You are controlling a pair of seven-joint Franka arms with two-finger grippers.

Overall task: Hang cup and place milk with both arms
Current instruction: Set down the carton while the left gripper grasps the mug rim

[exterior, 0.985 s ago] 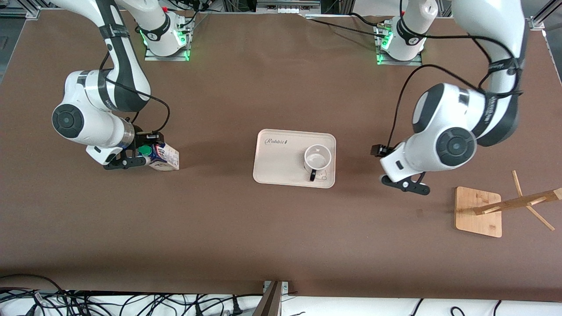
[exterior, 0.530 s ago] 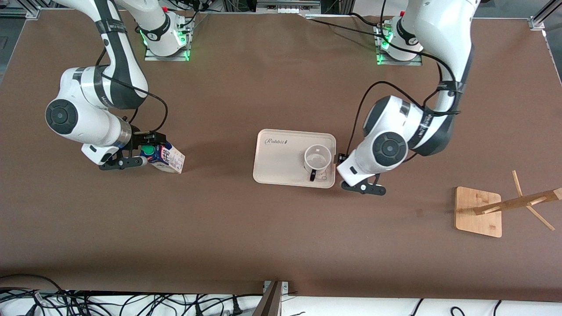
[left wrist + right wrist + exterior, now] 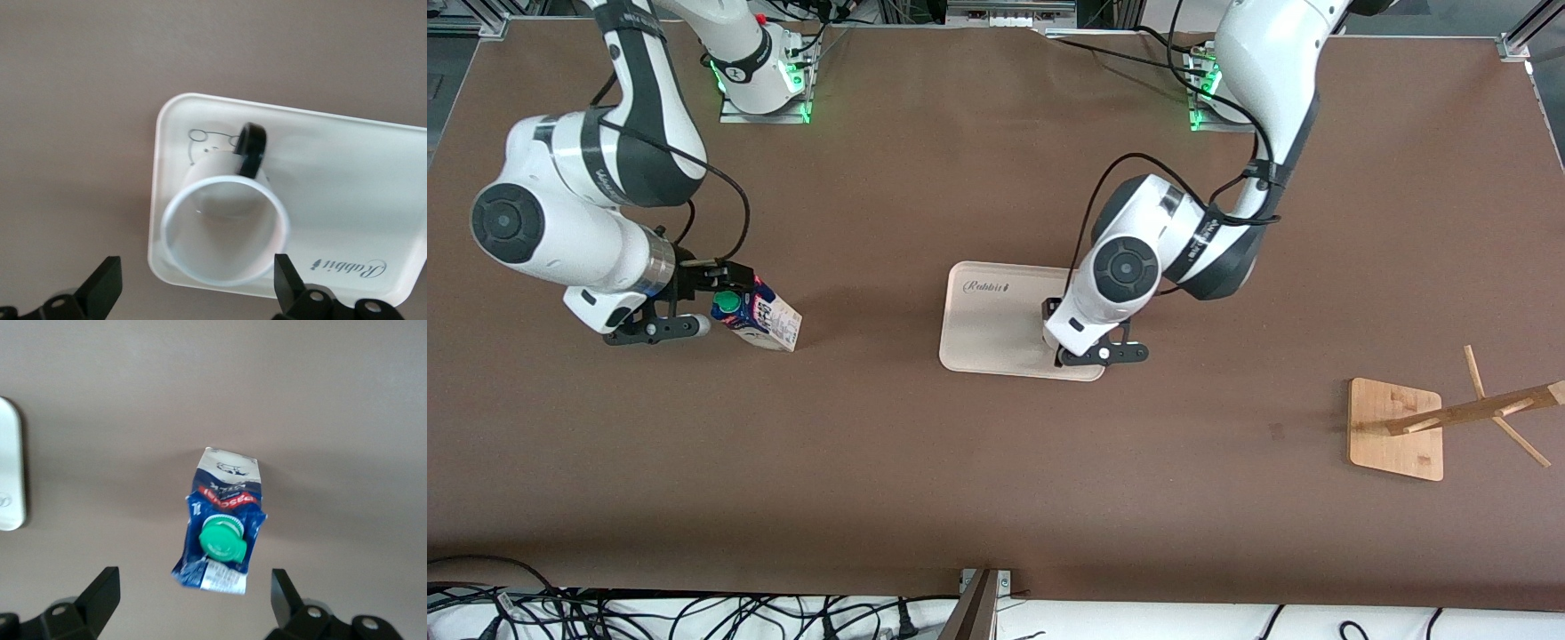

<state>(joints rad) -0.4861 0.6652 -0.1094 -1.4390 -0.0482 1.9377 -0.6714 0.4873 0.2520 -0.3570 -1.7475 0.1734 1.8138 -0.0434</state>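
White mug (image 3: 227,230) with black loop handle (image 3: 251,148), upright on a cream rounded tray (image 3: 996,324) at mid-table, near the tray's edge toward the left arm's end; left gripper (image 3: 193,293) poised over it, jaws spread wide on either side of the rim, not touching. Blue-and-white gable-top milk carton (image 3: 758,314) with green screw cap (image 3: 222,540), on the brown table (image 3: 960,471) toward the right arm's end, well apart from the tray; right gripper (image 3: 193,607) over it, jaws wide apart and clear of its sides. Bamboo peg rack (image 3: 1440,418) toward the left arm's end.
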